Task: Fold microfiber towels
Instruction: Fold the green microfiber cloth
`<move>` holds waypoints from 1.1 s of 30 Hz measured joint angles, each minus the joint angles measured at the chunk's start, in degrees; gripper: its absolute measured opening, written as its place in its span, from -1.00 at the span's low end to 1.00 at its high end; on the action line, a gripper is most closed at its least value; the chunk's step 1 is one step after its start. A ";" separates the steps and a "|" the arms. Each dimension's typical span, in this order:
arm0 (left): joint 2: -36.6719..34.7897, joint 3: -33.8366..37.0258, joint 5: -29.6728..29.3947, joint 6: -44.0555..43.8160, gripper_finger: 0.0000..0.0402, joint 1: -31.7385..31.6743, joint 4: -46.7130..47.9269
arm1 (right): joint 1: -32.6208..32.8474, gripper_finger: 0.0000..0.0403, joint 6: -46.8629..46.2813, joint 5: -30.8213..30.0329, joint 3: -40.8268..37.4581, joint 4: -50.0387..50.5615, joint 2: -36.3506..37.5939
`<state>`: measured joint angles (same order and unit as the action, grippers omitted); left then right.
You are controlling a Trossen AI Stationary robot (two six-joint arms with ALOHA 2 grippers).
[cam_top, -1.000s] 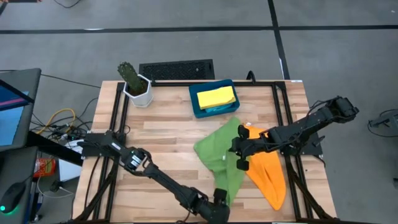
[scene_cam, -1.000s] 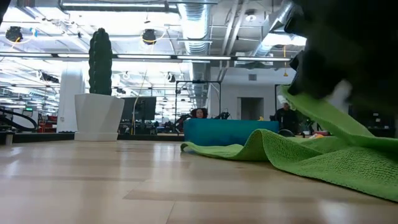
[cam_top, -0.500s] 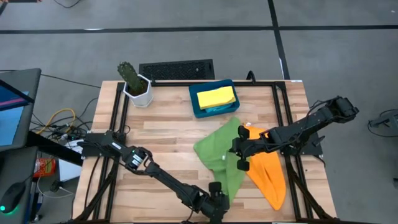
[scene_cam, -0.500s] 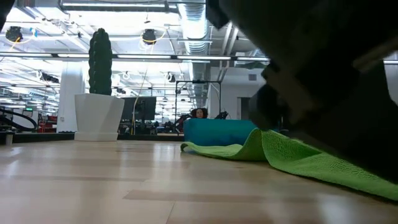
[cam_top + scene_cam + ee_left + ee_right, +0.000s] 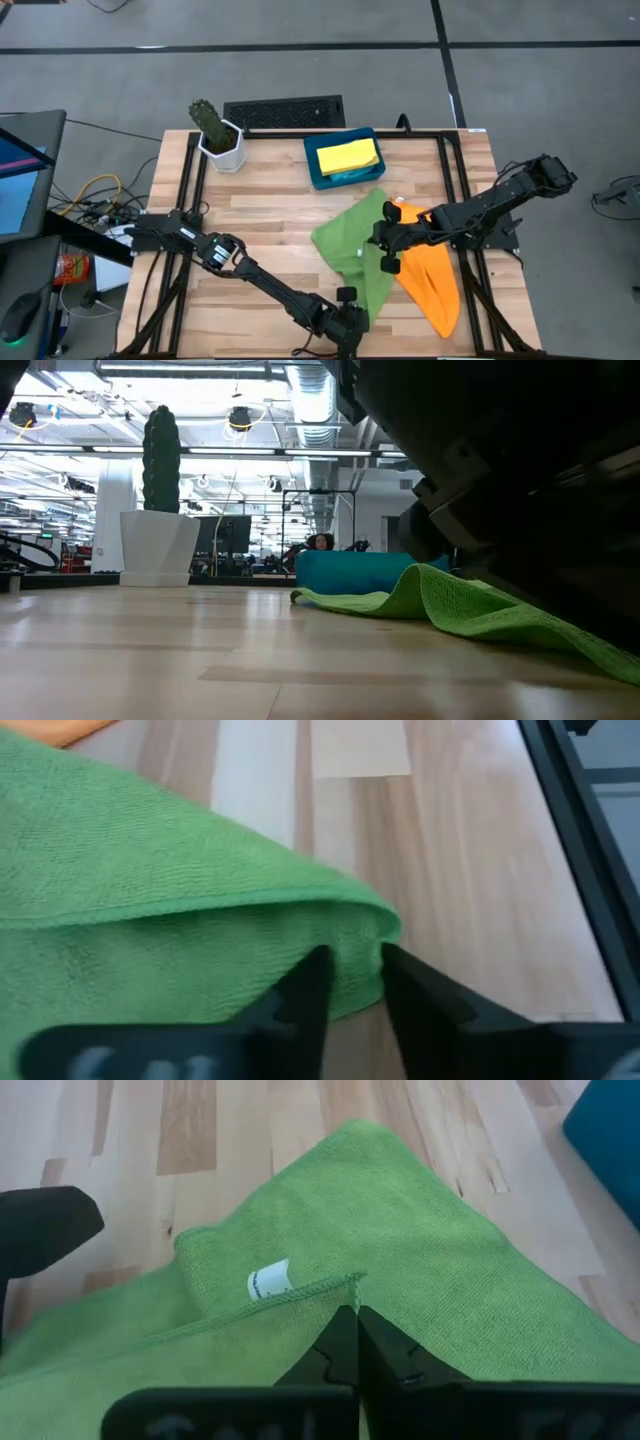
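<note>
A green towel [image 5: 352,250] lies spread at the table's middle, partly doubled over itself. Beside it, toward the table's right edge, lies an orange towel [image 5: 432,285]. A yellow towel [image 5: 347,155] lies folded in the dark-blue tray [image 5: 318,176] at the back. My left gripper [image 5: 352,312] is at the green towel's near corner, closing on it [image 5: 355,952]. My right gripper [image 5: 385,250] is shut on the same towel's right-hand edge [image 5: 353,1312]. In the low view the left arm hides most of the right side. My left gripper has the green towel's near corner [image 5: 372,925] between its two fingers, where the cloth is doubled over in a rounded fold. The fingers slant down from the table's left side. The cloth around the corner lies on the table. My right gripper pinches the green towel's hemmed edge [image 5: 330,1288] between its shut fingers, close to the white label [image 5: 268,1283]. It slants down at the cloth from the table's right side. A second layer of the towel lies beneath that edge.
A potted cactus [image 5: 216,135] stands at the back left of the table. Bare wood [image 5: 260,230] shows left of the green towel. Black frame rails [image 5: 462,200] run along the table's sides, and the right arm reaches over the orange towel.
My left gripper has moved a little toward the table's back, sunk onto the green towel's near corner, and rolled. In the low view the left arm has come to cover the upper right, hiding the towel's raised part. The right arm has kept still.
</note>
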<state>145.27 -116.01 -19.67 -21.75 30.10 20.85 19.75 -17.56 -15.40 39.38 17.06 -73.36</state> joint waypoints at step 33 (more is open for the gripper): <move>-34.40 0.57 -30.14 -23.45 -1.00 -2.60 68.92 | -16.71 -0.96 13.45 -8.86 19.11 1.94 9.30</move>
<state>110.87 -115.44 -49.81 -45.20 27.50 89.77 3.04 -4.11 -24.25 58.48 19.00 -64.06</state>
